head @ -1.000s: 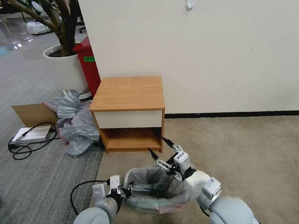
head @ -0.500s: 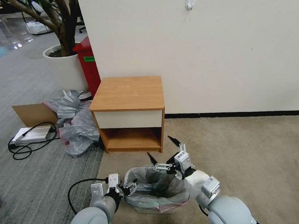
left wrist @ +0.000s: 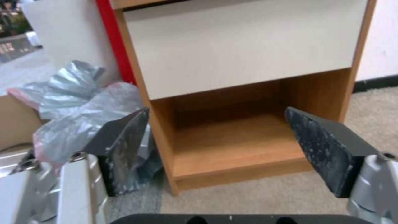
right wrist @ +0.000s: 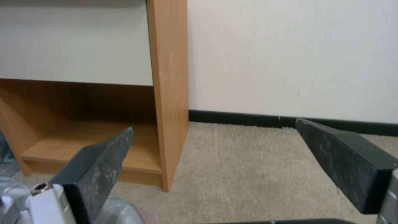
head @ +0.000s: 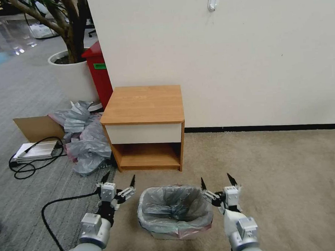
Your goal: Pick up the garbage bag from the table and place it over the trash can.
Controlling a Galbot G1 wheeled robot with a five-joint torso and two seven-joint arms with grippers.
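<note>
With the garbage bag [head: 174, 208] already draped over the trash can [head: 168, 234] at the bottom centre of the head view, below the bare table [head: 144, 104], the left gripper [head: 118, 184] and right gripper [head: 216, 184] flank it, fingers spread wide and empty. The thin film looks loosely seated, so a passing arm or a draught could likely pull its edge off the rim.

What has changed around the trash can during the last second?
Both grippers left the garbage bag and moved outward: the left gripper now hovers open to the left of the trash can, the right gripper open to its right. The bag stays over the rim; the table has not moved.
</note>
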